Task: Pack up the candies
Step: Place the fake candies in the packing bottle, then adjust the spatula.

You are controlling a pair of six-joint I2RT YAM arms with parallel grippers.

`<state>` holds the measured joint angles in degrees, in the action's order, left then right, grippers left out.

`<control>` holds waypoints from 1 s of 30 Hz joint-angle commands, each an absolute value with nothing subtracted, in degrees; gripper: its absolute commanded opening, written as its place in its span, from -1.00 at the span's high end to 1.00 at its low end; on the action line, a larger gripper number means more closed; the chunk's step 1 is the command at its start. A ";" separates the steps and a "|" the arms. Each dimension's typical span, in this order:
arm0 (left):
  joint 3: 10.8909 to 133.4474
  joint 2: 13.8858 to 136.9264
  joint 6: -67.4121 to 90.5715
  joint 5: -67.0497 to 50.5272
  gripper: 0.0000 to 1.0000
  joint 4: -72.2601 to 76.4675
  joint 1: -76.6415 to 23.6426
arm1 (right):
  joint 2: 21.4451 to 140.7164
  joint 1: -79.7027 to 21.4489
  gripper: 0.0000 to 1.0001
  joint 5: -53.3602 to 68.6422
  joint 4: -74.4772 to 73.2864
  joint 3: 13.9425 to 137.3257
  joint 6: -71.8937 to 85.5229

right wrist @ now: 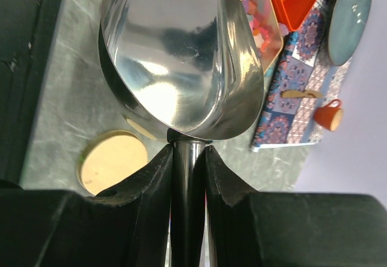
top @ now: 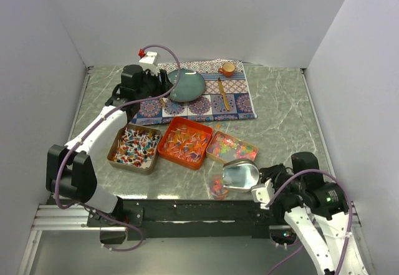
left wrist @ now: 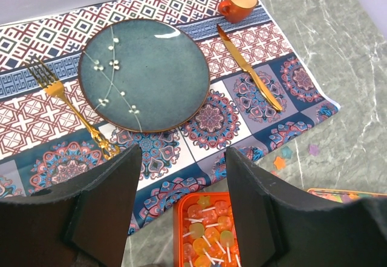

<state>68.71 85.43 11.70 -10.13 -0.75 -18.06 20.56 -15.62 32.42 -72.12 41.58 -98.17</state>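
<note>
Orange-red lollipop candies [top: 185, 141] fill an orange tray [top: 163, 152]. Red-white-blue candies [top: 135, 146] fill a metal tray on its left, and pastel candies [top: 233, 146] fill a tray on its right. My left gripper [top: 141, 82] is open and empty above the placemat's near edge. In the left wrist view the left gripper [left wrist: 181, 200] frames the far end of the orange tray [left wrist: 176, 224] and its lollipops [left wrist: 208, 221]. My right gripper [top: 265, 184] is shut on the handle of a silver scoop [top: 240, 174]. In the right wrist view [right wrist: 187, 149] the scoop's bowl [right wrist: 175, 55] looks empty.
A patterned placemat [top: 243, 103] at the back holds a teal plate [top: 186, 84], a gold knife [top: 222, 94], a fork [left wrist: 66, 100] and an orange cup [top: 228, 69]. A small clear jar with red candies [top: 216, 188] stands by the scoop. A tan disc [right wrist: 113, 161] lies below it. Loose candies [left wrist: 279, 163] lie on the table.
</note>
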 commanded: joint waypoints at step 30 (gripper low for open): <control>64.07 95.17 41.75 -45.79 -0.65 18.46 -25.31 | 50.18 -23.73 1.00 23.21 -20.75 53.61 -54.94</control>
